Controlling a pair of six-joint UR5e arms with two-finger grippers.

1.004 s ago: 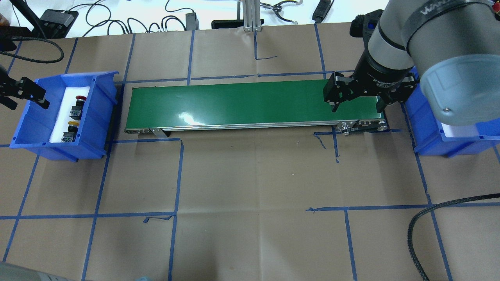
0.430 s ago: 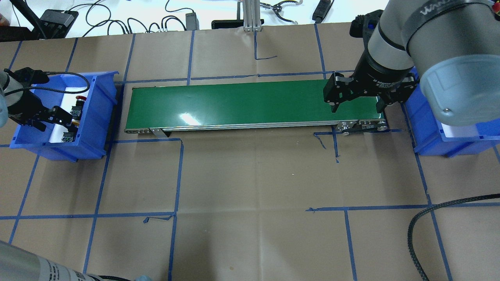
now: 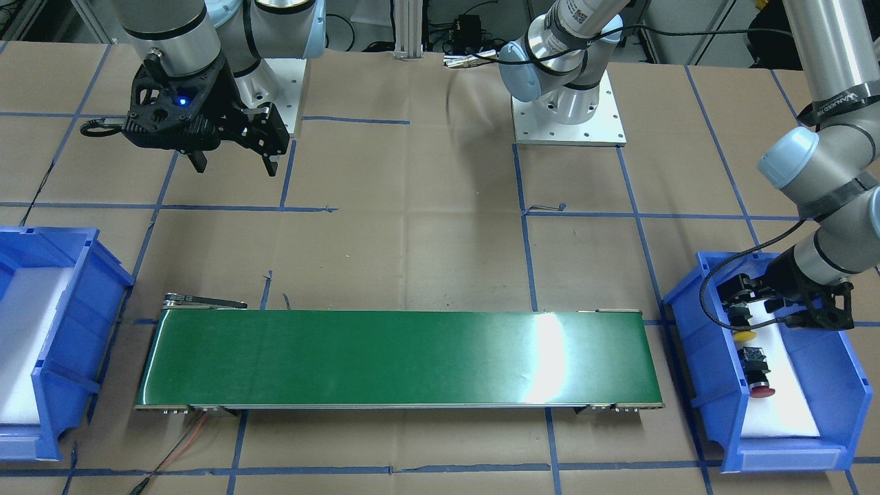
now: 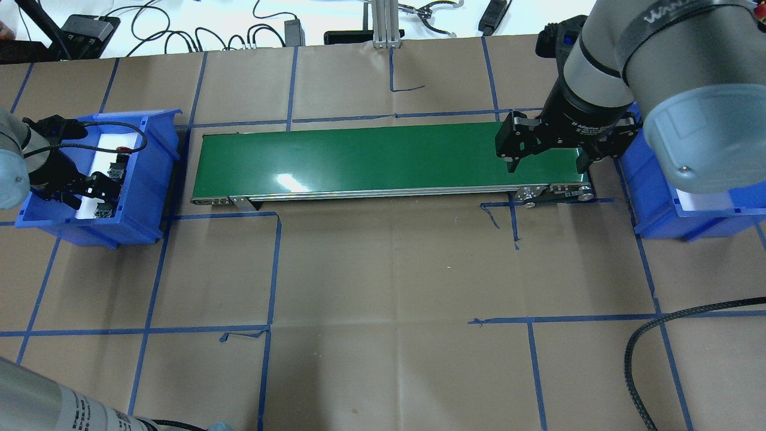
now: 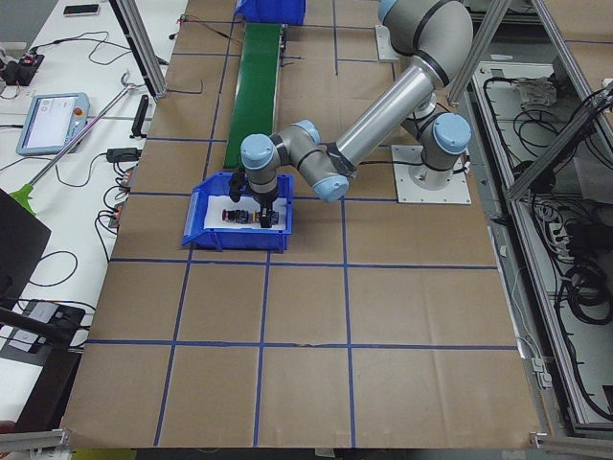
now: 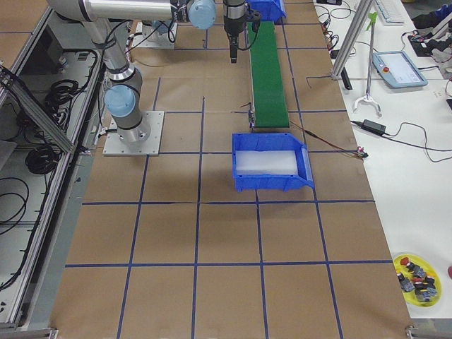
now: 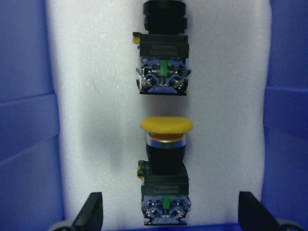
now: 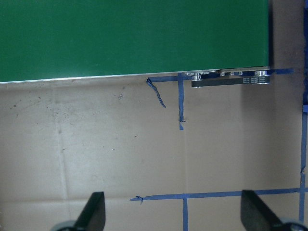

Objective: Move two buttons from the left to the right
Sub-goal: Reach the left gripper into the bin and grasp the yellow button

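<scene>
The left fingers (image 7: 94, 214) are spread either side of the yellow button (image 7: 165, 159), lower centre of the wrist view, in the blue bin (image 7: 29, 120). The red button (image 7: 162, 72) lies just above. An off-centre close could roll the yellow one into its neighbour. The right fingers (image 4: 513, 158) hover spread near the conveyor (image 4: 371, 158), at its right end.

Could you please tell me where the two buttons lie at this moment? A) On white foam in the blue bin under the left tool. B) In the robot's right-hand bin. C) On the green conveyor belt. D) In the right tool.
A: the yellow-capped button and the red-capped button both lie on the white foam inside the blue bin.
</scene>
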